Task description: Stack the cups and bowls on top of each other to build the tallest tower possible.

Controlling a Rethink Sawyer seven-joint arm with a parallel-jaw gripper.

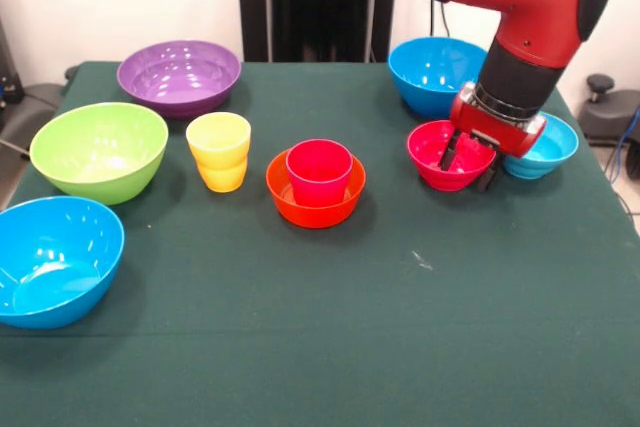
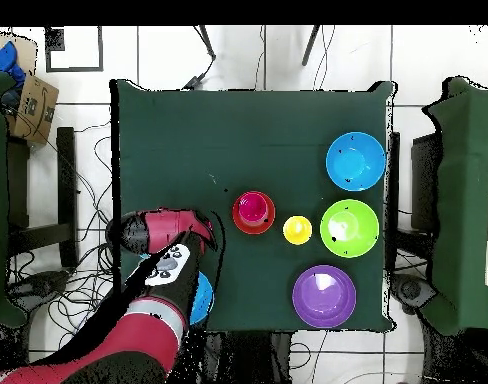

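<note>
My gripper [image 1: 468,163] hangs over the small red bowl [image 1: 436,157] at the right. One finger [image 1: 449,152] is inside the bowl and the other is outside its rim, with a wide gap, so it is open. The bowl rests on the table. The light blue bowl [image 1: 552,147] touches it on the right. The red-pink cup [image 1: 319,172] stands in the orange bowl [image 1: 315,209] at the centre; they also show in the overhead view [image 2: 253,212]. The yellow cup [image 1: 219,151] stands left of them. No separate orange cup shows.
The purple bowl [image 1: 178,75], the lime green bowl [image 1: 98,150] and a blue bowl [image 1: 55,259] stand along the left side. The other blue bowl [image 1: 432,69] is behind the gripper. In the overhead view the arm [image 2: 163,262] hides the red and light blue bowls.
</note>
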